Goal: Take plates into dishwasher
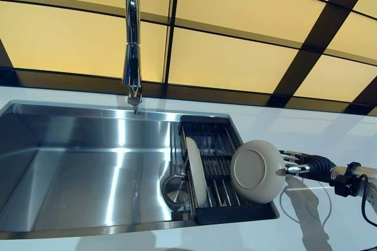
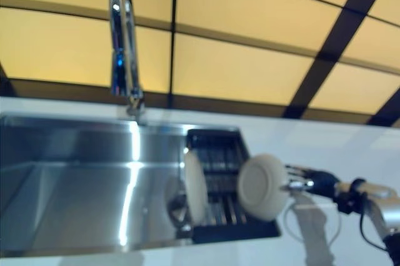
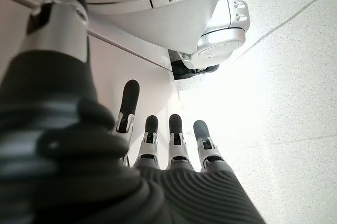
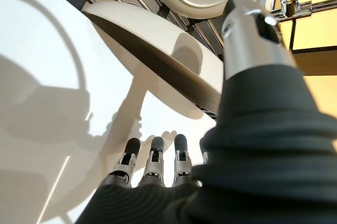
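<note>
- Left eye view: a white plate (image 1: pixel 257 171) is seen tilted at the right end of the black rack (image 1: pixel 219 168) in the sink (image 1: pixel 70 168), a second plate (image 1: pixel 195 169) upright on edge at the rack's left end. The right hand (image 1: pixel 294 164) is open around the tilted plate's rim.
- Right eye view: same layout; faucet (image 2: pixel 124 47) behind.
- Left wrist view: left hand (image 3: pixel 174 145) is idle, fingers straight, nothing held.
- Right wrist view: fingers are seen straight clear of the rim, thumb in view. Plate judged stiff, glossy, slippery, breakable; best pinched at the rim.
</note>
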### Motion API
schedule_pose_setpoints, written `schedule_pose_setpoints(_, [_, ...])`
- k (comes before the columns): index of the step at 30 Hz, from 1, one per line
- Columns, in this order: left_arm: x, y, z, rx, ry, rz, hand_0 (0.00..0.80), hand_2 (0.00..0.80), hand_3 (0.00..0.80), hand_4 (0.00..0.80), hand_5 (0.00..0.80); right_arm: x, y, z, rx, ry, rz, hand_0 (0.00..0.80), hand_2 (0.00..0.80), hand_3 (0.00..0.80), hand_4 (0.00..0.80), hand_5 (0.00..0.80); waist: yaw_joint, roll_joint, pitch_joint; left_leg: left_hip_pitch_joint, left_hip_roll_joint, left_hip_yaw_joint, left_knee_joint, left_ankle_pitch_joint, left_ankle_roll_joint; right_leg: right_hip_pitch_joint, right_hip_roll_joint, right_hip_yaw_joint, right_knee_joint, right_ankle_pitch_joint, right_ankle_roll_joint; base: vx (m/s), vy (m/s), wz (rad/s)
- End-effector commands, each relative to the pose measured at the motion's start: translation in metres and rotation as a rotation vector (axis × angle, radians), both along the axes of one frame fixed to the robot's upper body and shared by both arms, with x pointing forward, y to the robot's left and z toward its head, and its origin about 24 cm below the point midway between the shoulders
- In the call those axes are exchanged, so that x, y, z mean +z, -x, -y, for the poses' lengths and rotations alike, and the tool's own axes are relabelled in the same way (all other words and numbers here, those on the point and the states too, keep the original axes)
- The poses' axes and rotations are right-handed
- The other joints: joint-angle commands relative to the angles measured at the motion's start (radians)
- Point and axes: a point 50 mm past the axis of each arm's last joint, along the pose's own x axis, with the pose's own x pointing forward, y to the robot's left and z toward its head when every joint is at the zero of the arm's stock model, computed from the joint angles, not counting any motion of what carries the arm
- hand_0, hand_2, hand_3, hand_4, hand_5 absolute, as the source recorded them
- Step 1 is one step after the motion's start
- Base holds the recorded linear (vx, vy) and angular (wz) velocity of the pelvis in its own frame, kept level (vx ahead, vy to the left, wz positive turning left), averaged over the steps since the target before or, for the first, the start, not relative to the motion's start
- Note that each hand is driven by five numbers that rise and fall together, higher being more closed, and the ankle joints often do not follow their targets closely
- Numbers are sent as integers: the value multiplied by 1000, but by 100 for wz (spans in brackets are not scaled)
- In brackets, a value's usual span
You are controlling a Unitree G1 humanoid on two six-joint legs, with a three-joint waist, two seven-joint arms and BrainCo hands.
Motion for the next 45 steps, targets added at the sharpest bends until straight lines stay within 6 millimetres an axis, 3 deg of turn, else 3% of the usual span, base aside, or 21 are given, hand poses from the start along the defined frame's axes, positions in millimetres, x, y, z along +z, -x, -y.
schedule_pose_setpoints(1, [21,-77,-7,-62,-34,266,0,0,0,0,0,24,-13,-14,76,27,92,0,0,0,0,0,13,-7,-1,-7,-38,27,59,-57,47,32,7,-43,43,2,27,0,0,0])
schedule_pose_setpoints(15, [21,-78,-6,-62,-31,268,0,0,0,0,0,21,-11,-13,91,61,30,0,0,0,0,0,13,0,-1,-5,-41,25,55,-54,47,33,4,-45,44,2,28,0,0,0])
schedule_pose_setpoints(45, [20,-82,-1,-61,-14,276,0,0,0,0,0,-7,-11,-36,49,49,1,0,0,0,0,0,10,13,9,-6,-45,28,56,-53,49,31,-2,-48,45,3,31,0,0,0])
